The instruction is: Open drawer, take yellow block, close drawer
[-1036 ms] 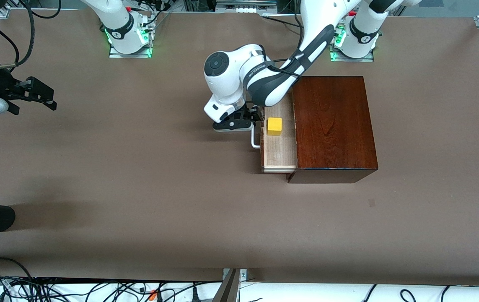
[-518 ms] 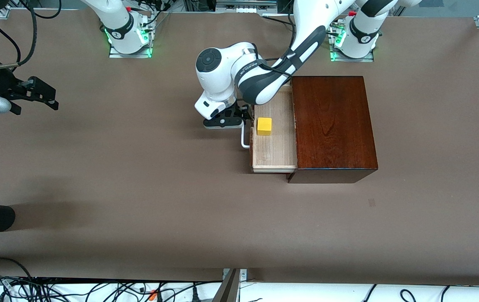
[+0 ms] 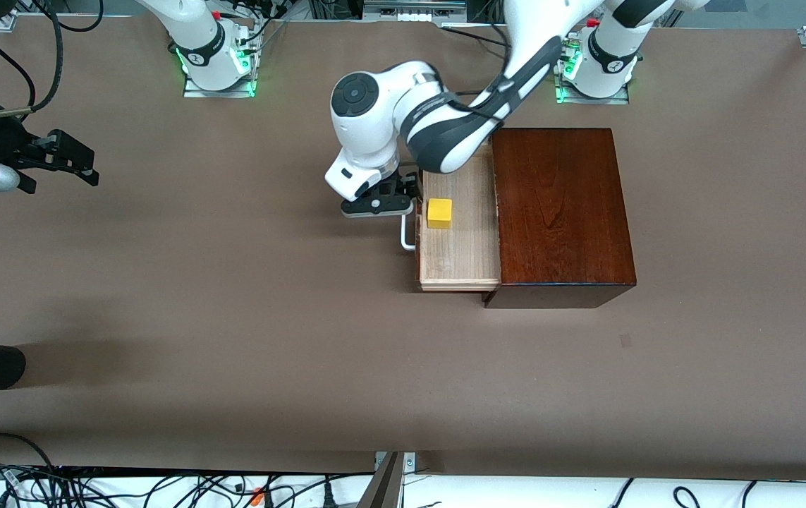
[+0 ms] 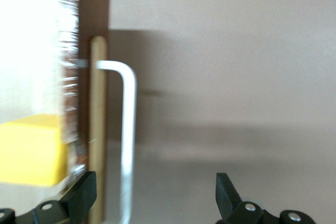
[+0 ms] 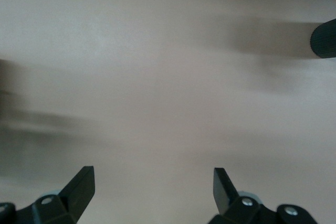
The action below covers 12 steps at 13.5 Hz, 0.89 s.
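The left gripper (image 3: 380,205) is rising above the drawer's front, its jaws apart and clear of the white U-shaped handle (image 3: 407,233); in the left wrist view the handle (image 4: 125,129) runs between the two dark fingertips (image 4: 228,192) with daylight on either side, so nothing is clamped. That spread suits a hooking pull more than a pinch, and it left the jaws free to lift off the bar.

Just inside the front panel the yellow block (image 3: 439,213) rests on the pale floor of the drawer (image 3: 459,261), close to the handle side and about midway along the tray's length. The drawer stands well out of the dark red-brown wooden box (image 3: 558,212), far enough that the block is fully uncovered from above. The opening step looks done; the block has not been taken.

The right gripper (image 3: 57,159) waits over bare desk (image 3: 233,317) at the right arm's end, jaws wide apart and empty, well clear of the box so the working arm has room.
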{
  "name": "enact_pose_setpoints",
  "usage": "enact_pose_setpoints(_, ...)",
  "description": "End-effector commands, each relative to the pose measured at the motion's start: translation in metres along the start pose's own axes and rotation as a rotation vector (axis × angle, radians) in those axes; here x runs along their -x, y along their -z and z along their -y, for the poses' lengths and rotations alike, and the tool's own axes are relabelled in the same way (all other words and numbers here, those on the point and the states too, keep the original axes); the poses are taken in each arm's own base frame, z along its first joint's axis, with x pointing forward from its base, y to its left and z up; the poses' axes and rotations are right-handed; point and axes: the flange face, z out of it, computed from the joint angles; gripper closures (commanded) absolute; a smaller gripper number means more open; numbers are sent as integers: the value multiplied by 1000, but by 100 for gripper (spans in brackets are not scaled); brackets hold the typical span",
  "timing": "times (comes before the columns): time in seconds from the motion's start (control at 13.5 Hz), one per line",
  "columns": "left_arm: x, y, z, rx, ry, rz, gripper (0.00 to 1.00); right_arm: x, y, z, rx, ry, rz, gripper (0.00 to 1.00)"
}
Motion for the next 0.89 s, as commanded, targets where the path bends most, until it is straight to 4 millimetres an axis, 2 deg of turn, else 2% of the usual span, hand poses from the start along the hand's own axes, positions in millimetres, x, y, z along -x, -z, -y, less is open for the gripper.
enact_pose_setpoints(0.0,-16,80,59,45,-24,70,0,-2,1,5,0,11,2,0)
enact_pose_setpoints(0.07,-25,108,86,68,-23,80,0,-2,0,8,-1,17,5,0)
enact_pose_setpoints(0.22,-42,149,146,84,-25,84,0,0,2,18,1,42,11,0)
enact_pose_setpoints(0.37,-65,173,204,102,-2,71,0,0,0,28,-7,75,23,0)
enact_pose_setpoints(0.59,-103,184,288,120,23,70,0,5,-5,80,-15,260,66,0)
enact_pose_setpoints(0.67,-112,186,308,123,40,66,0,5,-9,99,-17,311,73,0)
enact_pose_setpoints(0.74,-119,187,326,122,42,65,0,2,-24,121,-20,358,101,0)
enact_pose_setpoints(0.81,-123,187,338,114,24,69,0,1,-29,142,-20,401,101,0)
